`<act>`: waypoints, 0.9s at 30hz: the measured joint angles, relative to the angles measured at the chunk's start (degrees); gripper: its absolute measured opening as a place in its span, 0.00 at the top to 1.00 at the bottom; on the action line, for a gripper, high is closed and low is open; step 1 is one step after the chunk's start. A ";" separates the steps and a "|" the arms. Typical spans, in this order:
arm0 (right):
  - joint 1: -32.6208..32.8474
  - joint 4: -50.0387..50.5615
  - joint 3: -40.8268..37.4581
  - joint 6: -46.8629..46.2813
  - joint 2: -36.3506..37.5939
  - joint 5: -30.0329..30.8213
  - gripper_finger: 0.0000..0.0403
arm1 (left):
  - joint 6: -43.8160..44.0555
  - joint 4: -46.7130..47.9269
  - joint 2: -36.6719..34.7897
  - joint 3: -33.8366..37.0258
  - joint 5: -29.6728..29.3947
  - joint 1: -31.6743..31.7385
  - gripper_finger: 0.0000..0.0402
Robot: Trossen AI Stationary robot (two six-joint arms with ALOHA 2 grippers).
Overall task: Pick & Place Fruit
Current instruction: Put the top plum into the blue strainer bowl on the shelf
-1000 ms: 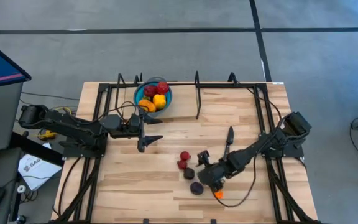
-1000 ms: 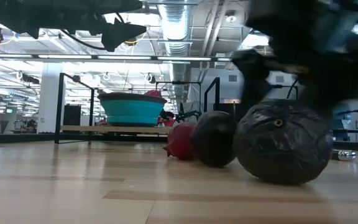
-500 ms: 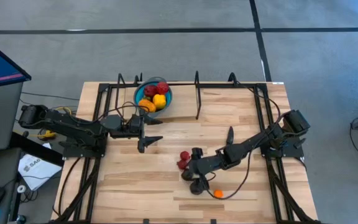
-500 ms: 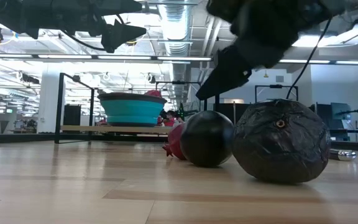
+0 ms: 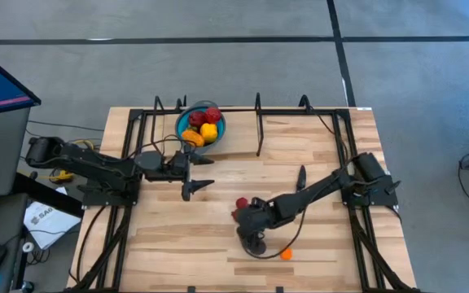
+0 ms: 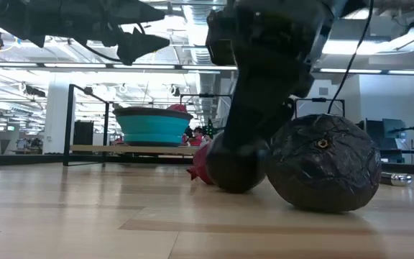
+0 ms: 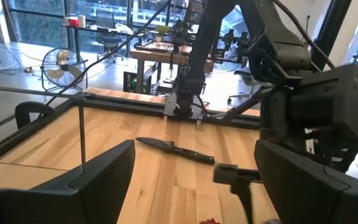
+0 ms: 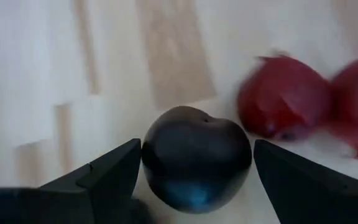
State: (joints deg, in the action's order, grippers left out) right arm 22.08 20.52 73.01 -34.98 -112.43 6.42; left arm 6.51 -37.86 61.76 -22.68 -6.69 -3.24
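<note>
Right gripper [image 8: 191, 180] is down over a dark purple plum [image 8: 196, 158], fingers spread either side, not yet clamped. Two red fruits [image 8: 284, 104] lie just beyond it. Risk: one finger may nudge the round plum sideways on closing, rolling it into the reds or off-centre. Low view shows a second, larger dark fruit [image 6: 323, 163] touching-close beside the plum, unseen from the wrist. Farther off, left gripper [image 5: 195, 178] waits open, near the blue bowl [image 5: 184, 124] holding fruit
</note>
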 joint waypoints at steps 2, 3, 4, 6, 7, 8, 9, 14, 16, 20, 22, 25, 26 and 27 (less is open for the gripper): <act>0.63 2.05 3.13 0.07 -1.94 2.42 0.24 | 0.00 -0.56 0.70 -0.11 0.02 -0.30 0.20; 1.11 2.18 4.24 0.21 -2.89 3.70 0.24 | 0.00 0.04 0.75 -0.05 0.01 -0.52 0.20; 1.68 3.46 4.89 0.18 -3.48 4.97 0.24 | 0.00 -0.02 0.89 0.02 -0.02 -0.79 0.20; 2.64 4.40 6.38 -0.54 -4.96 6.97 0.24 | 0.07 -0.46 1.69 -0.10 -0.01 -1.40 0.20; 2.98 4.65 6.94 -1.35 -5.43 7.66 0.24 | 0.18 0.06 1.73 0.00 -0.07 -1.85 0.20; 3.34 6.39 7.33 -2.18 -5.74 8.34 0.24 | 0.21 -0.08 1.86 0.02 -0.07 -2.31 0.20; 3.66 7.16 7.64 -2.68 -6.02 8.52 0.24 | 0.21 -0.77 2.40 -0.06 -0.07 -2.74 0.20; 4.57 7.97 7.44 -3.10 -6.26 10.76 0.29 | 0.21 -0.25 3.35 -0.03 -0.12 -5.01 0.20; 5.04 8.23 7.41 -2.21 -6.25 11.83 0.33 | 0.21 -0.23 3.32 -0.02 -0.18 -5.94 0.20; 5.47 7.80 7.39 0.12 -6.64 12.33 0.40 | -1.16 -0.18 2.78 -0.02 -1.18 -8.37 0.20; 5.84 6.44 6.67 1.31 -6.56 14.88 0.42 | -3.48 -0.49 1.89 -0.14 -3.00 -10.61 0.20; 6.30 -1.02 3.06 1.50 -6.09 18.59 0.42 | -9.57 -0.18 1.05 -0.66 -6.53 -15.45 0.22; 6.33 -3.77 1.25 1.50 -5.08 19.18 0.42 | -12.38 -0.20 1.00 -1.22 -7.67 -17.36 0.23; 6.34 -6.44 -0.72 1.54 -4.00 19.56 0.42 | -15.35 -0.48 1.00 -1.66 -8.89 -19.21 0.24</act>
State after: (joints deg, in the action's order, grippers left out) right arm 28.42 14.08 72.29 -33.44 -116.43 25.98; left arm -8.84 -38.34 62.75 -24.33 -15.59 -22.45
